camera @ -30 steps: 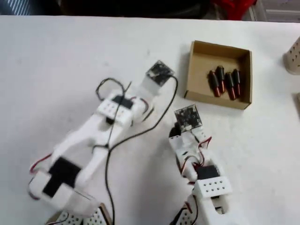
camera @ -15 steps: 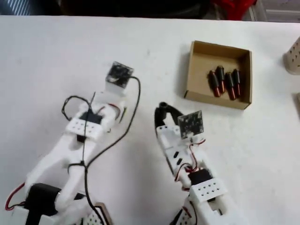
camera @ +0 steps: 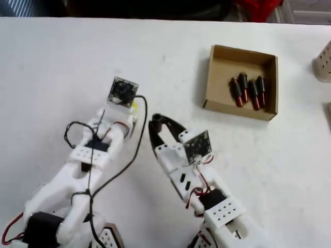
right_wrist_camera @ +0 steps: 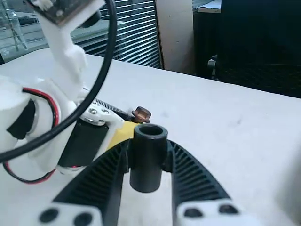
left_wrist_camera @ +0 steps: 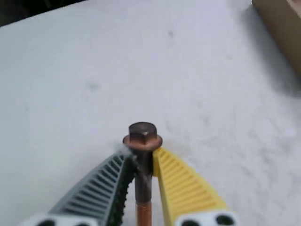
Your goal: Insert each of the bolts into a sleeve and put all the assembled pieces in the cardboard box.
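Mid-table, left of the cardboard box [camera: 242, 52], both arms sit close together. Left gripper [left_wrist_camera: 143, 157] pinches a copper-coloured bolt [left_wrist_camera: 143, 137] by the shank between its grey and yellow fingers, flanged hex head sticking out past the tips. Right gripper [right_wrist_camera: 147, 153] is clamped on a black sleeve [right_wrist_camera: 148, 162], open bore showing. From the right wrist, the bolt head sits just beyond the sleeve's rim; can't tell if they touch. Four assembled pieces [camera: 248, 92] lie side by side in the box.

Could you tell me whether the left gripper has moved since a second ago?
Yes. In the high view the left gripper has drawn away from the cardboard box, toward the picture's left.
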Motion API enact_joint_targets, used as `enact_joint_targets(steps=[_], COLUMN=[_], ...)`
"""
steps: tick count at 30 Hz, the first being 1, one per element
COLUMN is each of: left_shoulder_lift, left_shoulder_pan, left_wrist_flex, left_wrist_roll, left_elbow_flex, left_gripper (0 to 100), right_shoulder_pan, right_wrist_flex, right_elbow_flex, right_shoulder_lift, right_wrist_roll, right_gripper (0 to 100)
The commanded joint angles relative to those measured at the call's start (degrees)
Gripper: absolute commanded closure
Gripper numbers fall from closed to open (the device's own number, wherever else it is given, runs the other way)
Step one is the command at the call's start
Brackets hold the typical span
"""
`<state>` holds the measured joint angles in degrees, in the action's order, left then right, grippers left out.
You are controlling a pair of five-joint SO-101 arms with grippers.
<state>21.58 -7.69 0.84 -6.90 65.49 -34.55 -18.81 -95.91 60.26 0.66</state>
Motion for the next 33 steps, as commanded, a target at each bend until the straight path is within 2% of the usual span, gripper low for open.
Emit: enact_joint_targets(steps=[1,5,9,13,16,22,27,33], left_shoulder_lift=[3.82,9.01,21.41,37.14,48.04,63.25,64.22,59.30], left_shoulder_pan=[0.04,0.40,-0.66,-4.97,-8.13,-12.97,-17.19,-17.80], left_wrist_flex=[4.75,6.33,6.42,6.33,6.07,-5.98,-10.37,-10.90], left_wrist_roll=[0.97,1.05,1.32,8.18,10.73,10.90,10.99,18.73], left_elbow_flex=[-0.35,-0.18,4.22,11.60,16.62,17.58,15.47,11.52], left_gripper=[98,98,98,98,98,98,98,98], right_shoulder_pan=[-0.66,-0.48,-0.40,-0.31,-0.31,-0.40,-0.75,-0.75], right_wrist_flex=[-1.27,-0.22,1.54,1.54,1.63,1.80,3.21,3.21], right_elbow_flex=[-0.35,-0.35,-0.35,-0.35,-0.35,-0.35,-0.35,-0.35], right_shoulder_lift=[0.57,0.57,0.57,0.57,0.57,0.57,0.57,0.57], right_wrist_roll=[0.62,0.62,0.62,0.62,0.62,0.62,0.62,0.62], right_gripper=[98.2,98.2,98.2,98.2,98.2,98.2,98.2,98.2])
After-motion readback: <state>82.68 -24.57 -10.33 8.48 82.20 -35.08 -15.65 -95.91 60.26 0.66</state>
